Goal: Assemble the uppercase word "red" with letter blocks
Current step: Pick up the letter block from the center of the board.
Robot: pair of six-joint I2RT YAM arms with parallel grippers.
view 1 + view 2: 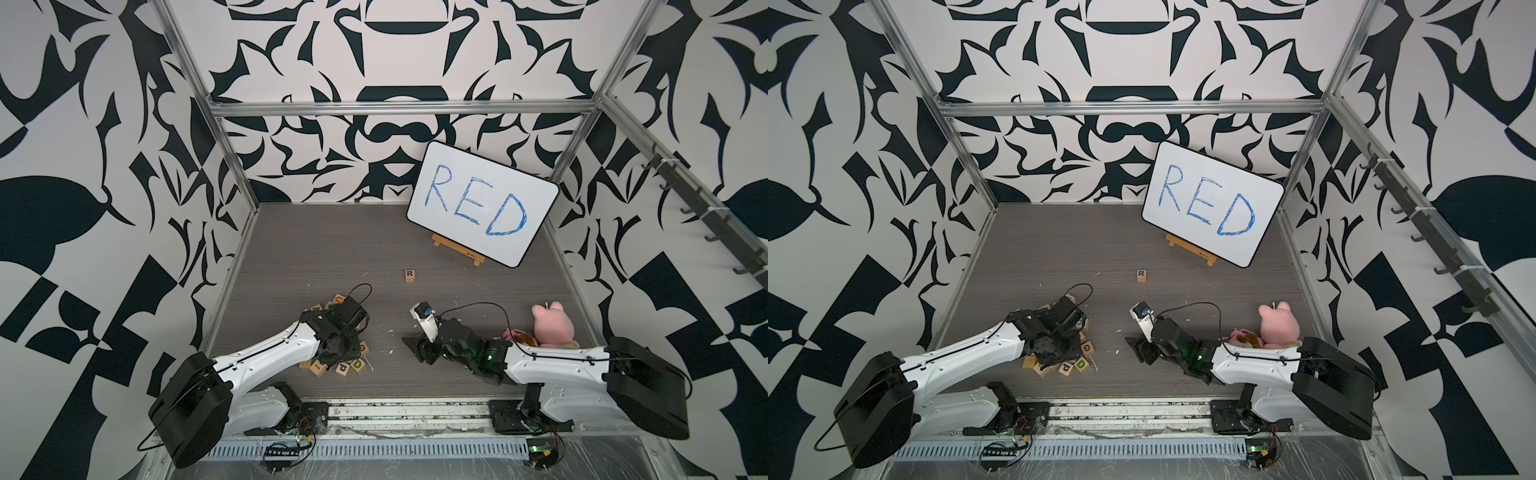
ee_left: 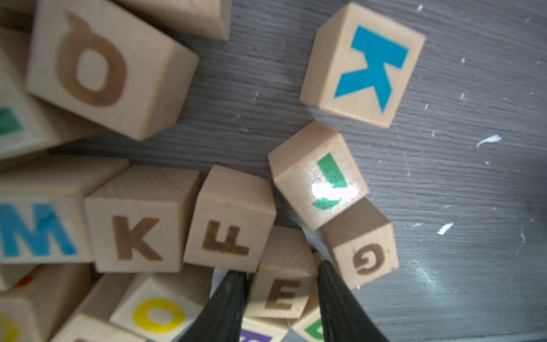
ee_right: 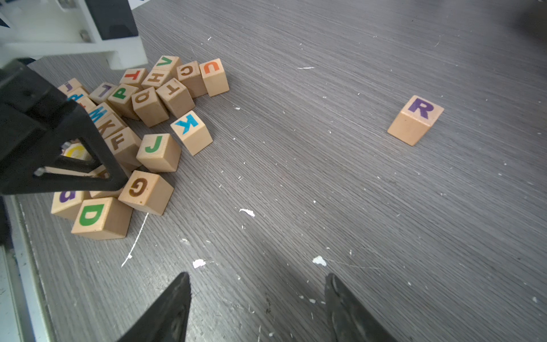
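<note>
The left gripper is down in the heap of letter blocks at the near left of the table. Its two fingers stand on either side of the E block, whose letter looks brown. They appear to be still part open around the block, though the close, blurred wrist view leaves the contact a little unsure. The G block lies just beside one finger. The D block, green letter up, sits at the near right edge of the heap.

The R block stands alone with its purple letter up, farther back and to the right, well apart from the heap.

The right gripper hovers low over bare table between the heap and a pink plush toy. Its jaws are apart with nothing between them. A whiteboard reading RED leans at the far right.
</note>
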